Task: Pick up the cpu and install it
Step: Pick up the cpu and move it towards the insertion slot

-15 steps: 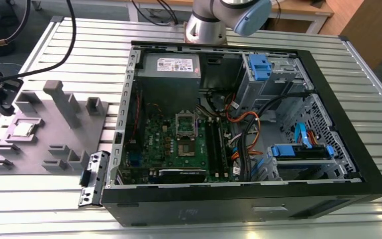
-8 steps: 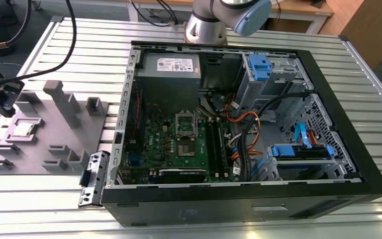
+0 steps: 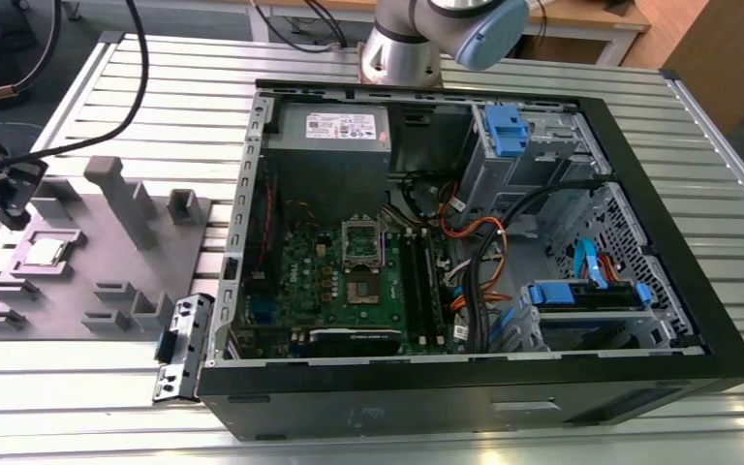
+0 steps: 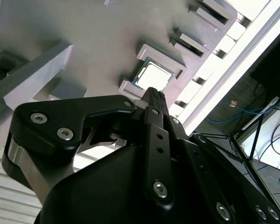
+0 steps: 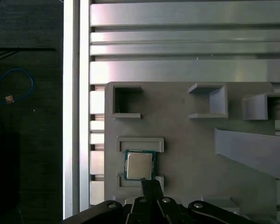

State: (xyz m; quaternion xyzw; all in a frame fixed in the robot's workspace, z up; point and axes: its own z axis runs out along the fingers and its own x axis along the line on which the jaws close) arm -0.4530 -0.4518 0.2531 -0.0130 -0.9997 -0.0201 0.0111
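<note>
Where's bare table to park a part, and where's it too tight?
Bare slats: the table strip between the grey tray and the near edge; the corner behind the tray, beside the case; a narrow strip along the case on the exterior view's right. Crowded: the tray around the cpu, where the hand hangs, and the case's cable-filled inside.
</note>
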